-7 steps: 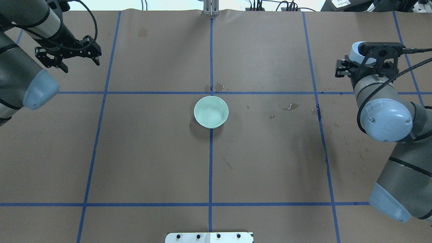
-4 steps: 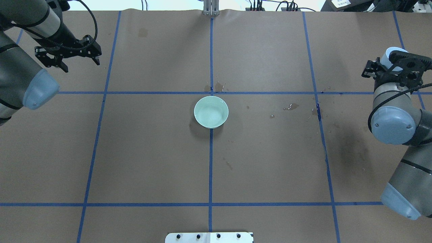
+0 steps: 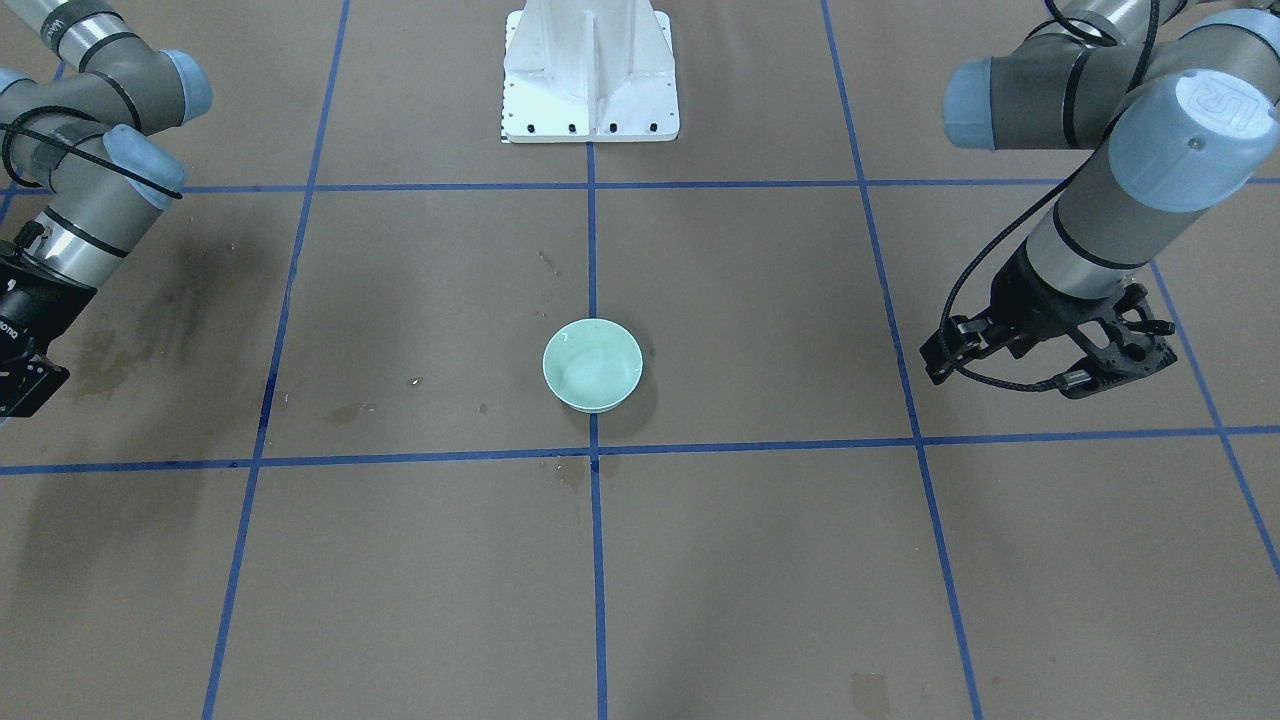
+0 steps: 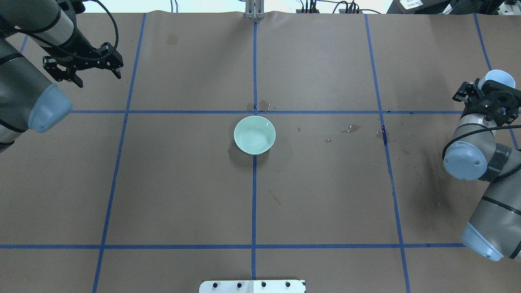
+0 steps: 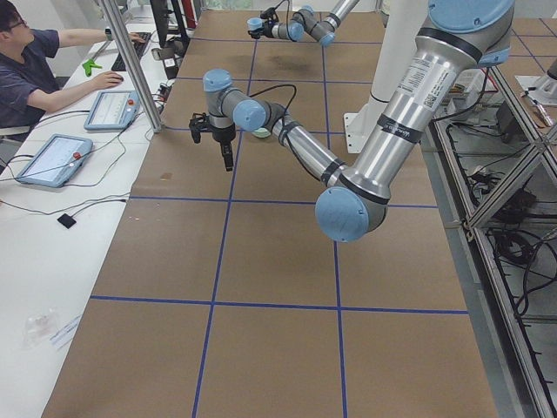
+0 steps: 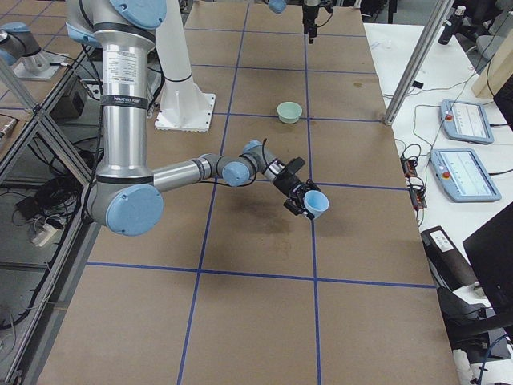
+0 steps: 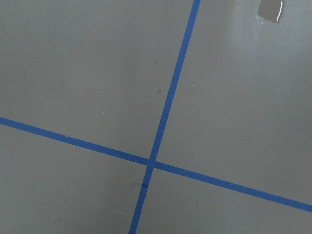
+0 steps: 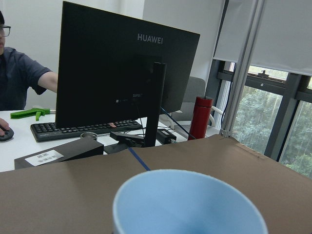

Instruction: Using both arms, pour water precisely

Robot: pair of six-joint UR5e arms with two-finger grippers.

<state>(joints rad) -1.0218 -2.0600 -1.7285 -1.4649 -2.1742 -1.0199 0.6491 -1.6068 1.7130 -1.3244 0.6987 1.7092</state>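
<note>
A pale green bowl (image 4: 255,135) (image 3: 592,365) sits at the table's centre on the blue tape line. A faint sheen shows inside it; I cannot tell water from glaze. My right gripper (image 4: 488,91) (image 6: 298,196) is far out at the table's right, shut on a light-blue cup (image 4: 497,77) (image 6: 315,203) (image 8: 187,202) held above the board. No water shows in the part of the cup I see. My left gripper (image 4: 99,79) (image 3: 1010,372) hangs open and holds nothing at the far left back, well away from the bowl.
Dark stains and small drops (image 4: 351,129) mark the brown paper to the right of the bowl. The white pedestal (image 3: 590,70) stands at the robot's side of the table. A person (image 5: 26,70), tablets (image 5: 113,109) and a monitor (image 8: 122,73) are on desks beyond the table's far edge.
The right arm has swung further right, away from the bowl, carrying the cup with it. The left arm and the bowl have not moved.
</note>
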